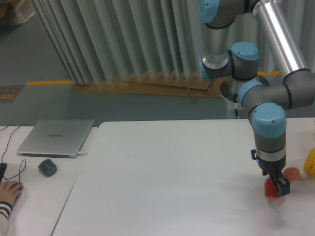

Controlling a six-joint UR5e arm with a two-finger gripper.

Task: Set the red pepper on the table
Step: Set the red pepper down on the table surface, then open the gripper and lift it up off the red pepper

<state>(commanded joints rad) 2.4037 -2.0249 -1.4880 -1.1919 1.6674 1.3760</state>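
Note:
The red pepper (270, 188) shows as a small red patch at the right side of the white table (172, 187), mostly hidden behind the black fingers. My gripper (276, 188) points straight down and is wide open at the red pepper, letting it go low over the tabletop. Whether the pepper touches the surface cannot be told from this view.
An orange-pink ball (292, 173) lies just right of the gripper, and a yellow object (310, 163) sits at the right edge. On the smaller desk at left are a closed laptop (55, 138), a dark mouse (47, 167) and a person's hand (9, 191).

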